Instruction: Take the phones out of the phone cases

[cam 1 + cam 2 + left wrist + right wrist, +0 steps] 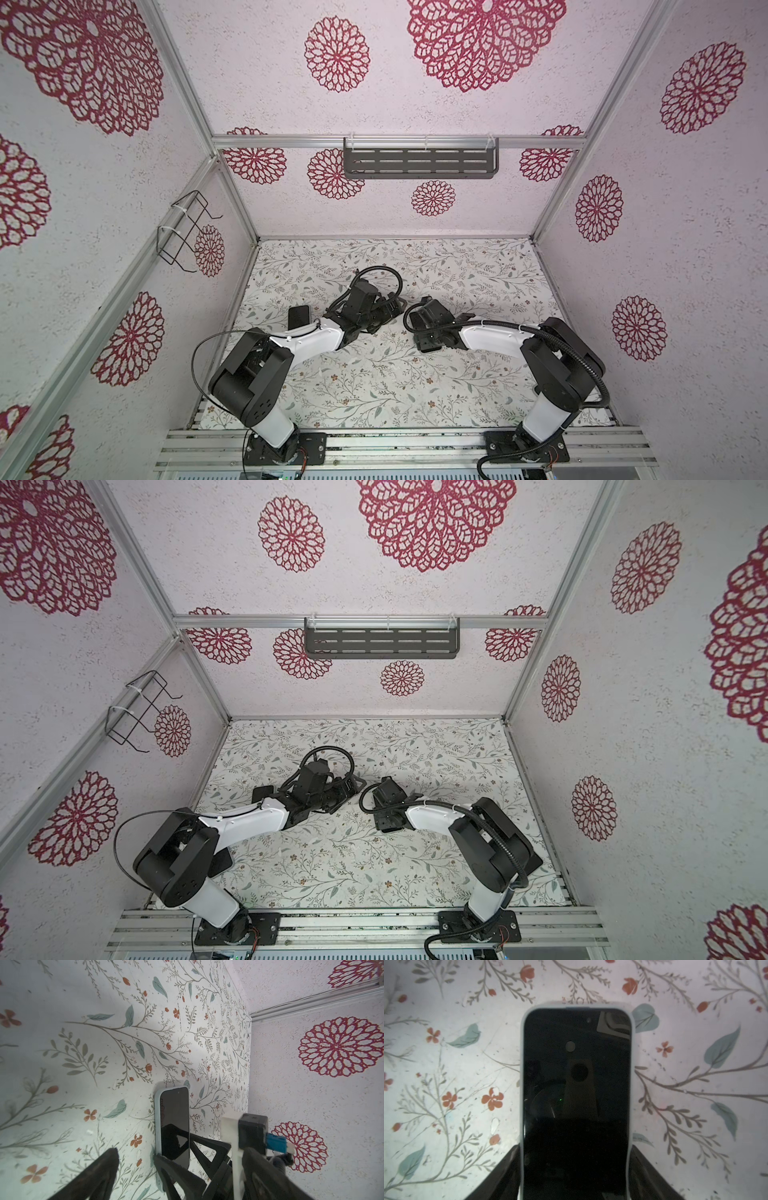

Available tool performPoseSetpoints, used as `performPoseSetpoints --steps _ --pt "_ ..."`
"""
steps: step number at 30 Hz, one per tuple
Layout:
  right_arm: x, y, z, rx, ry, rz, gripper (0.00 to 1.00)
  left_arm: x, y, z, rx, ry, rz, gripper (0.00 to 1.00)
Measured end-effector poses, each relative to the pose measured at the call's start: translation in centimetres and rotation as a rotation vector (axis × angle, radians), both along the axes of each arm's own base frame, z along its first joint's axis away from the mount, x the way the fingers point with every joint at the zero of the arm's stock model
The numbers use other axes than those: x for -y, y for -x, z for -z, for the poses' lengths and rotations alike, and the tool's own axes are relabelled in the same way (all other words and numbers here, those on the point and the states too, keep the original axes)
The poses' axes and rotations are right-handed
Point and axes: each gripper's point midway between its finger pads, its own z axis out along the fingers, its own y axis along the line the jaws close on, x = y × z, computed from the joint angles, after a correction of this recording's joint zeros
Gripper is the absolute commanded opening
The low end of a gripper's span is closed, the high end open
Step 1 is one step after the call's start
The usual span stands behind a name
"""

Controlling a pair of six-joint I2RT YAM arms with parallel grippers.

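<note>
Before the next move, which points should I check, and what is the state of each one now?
1. The phone sits inside the phone case, screen up: ok.
2. The phone case lies flat on the table: ok.
3. The right hand straddles the phone case at its long sides: ok.
4. The right hand grips firmly: cannot tell.
5. The left hand is open and empty: ok.

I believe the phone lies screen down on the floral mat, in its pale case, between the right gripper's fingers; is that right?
Not quite: the phone lies screen up, as its dark reflective glass shows in the right wrist view. The rest holds: it is in its pale case on the floral mat, between the right gripper's fingers.
</note>
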Motion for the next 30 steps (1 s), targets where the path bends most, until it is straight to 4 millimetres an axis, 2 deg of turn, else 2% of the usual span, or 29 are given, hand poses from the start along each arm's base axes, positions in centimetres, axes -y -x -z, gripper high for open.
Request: performPoseSetpoints --steps 6,17,19,23,27,30 --pt "-0.3 0.8 -0.6 -0.003 -0.139 -0.027 0.46 0.5 0.7 1.7 -0.047 0.023 0.007 0.97" --pt "-3.6 2.4 -1.9 -0.027 -0.36 -0.131 0.43 2.6 1.2 3.8 -0.103 0.083 0.018 0.99" --pt "-3.8 2.8 -2.3 -0.027 -0.39 -0.143 0.43 2.7 1.2 4.0 -0.112 0.088 0.013 0.94" --pt "-4.3 3.2 -3.2 -0.02 -0.431 -0.168 0.43 3.0 0.9 3.6 -0.109 0.121 0.003 0.77" --pt "-4.5 3.2 -3.8 -0.013 -0.451 -0.174 0.43 3.3 0.8 3.1 -0.1 0.144 0.003 0.55" --pt "-4.5 3.2 -3.8 -0.013 -0.45 -0.173 0.43 3.3 0.9 3.2 -0.098 0.14 0.006 0.48"
